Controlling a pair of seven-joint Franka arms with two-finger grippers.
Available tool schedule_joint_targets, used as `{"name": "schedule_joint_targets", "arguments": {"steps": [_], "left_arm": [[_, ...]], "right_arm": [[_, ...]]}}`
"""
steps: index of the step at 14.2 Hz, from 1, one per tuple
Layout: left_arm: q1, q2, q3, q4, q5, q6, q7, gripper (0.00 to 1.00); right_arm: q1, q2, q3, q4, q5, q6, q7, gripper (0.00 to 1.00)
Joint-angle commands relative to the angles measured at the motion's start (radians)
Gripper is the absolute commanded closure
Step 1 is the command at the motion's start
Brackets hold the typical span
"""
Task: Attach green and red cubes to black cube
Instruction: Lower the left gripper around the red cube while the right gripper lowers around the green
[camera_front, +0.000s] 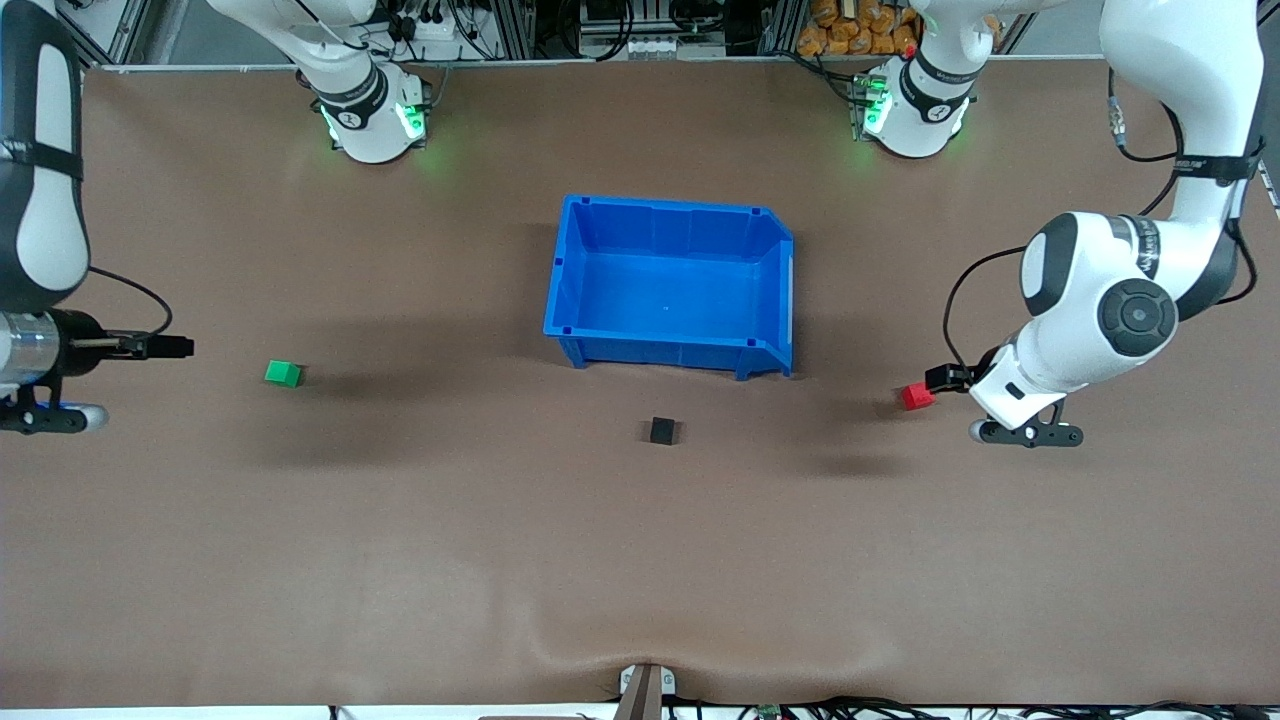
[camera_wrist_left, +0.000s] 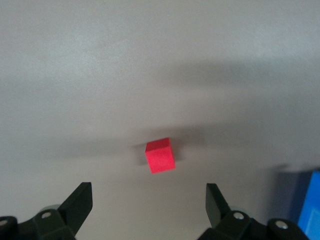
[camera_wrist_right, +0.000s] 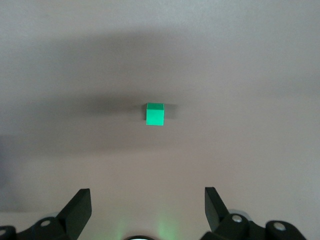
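On the surface: three little cubes, well apart, plus a blue bin (camera_front: 668, 282) sitting mid-surface.
Black cube (camera_front: 662, 431): nearer the front camera than the bin, just about centred between the arms. Nothing attached to it yet.
Green cube (camera_wrist_right: 155, 114): toward the right arm's end, lying free.
Red cube (camera_wrist_left: 160, 155): toward the left arm's end, also free.
Left claw (camera_wrist_left: 149, 200): fingers spread wide, holding nothing, hanging over the surface just beside the red cube.
Right claw (camera_wrist_right: 148, 205): also spread and empty, hovering with the green cube ahead of it, not close yet.
Handling guess: these look light, rigid and flat-sided, so nothing to crush, but they're tiny and would probably skid or tip if one finger lands first.
Where to grab: I'd pinch two opposite side faces, centred, leaving the face that meets the black cube bare.
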Motion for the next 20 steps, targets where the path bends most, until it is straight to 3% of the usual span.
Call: {"name": "schedule_joint_targets", "arguments": {"steps": [1,5,12,20], "left_arm": [[-0.003,0.024,-0.003,-0.038,0.005,0.090,-0.185,0.00],[-0.003,0.065,-0.003,-0.042,0.005,0.132,-0.302,0.00],[-0.004,0.150,-0.002,-0.045,0.014,0.150,-0.310,0.00],[0.000,0.202,0.004,-0.041,0.016,0.186,-0.310,0.00]], "right_arm": [[-0.027,0.043,0.012,0.005,0.004,0.026,0.004,0.00],[-0.024,0.066,0.014,-0.021,0.004,0.092,0.004,0.00],[-0.025,0.067,0.014,-0.226,0.044,0.386,0.003,0.00],[-0.022,0.090,0.014,-0.364,0.046,0.607,0.002,0.00]]}}
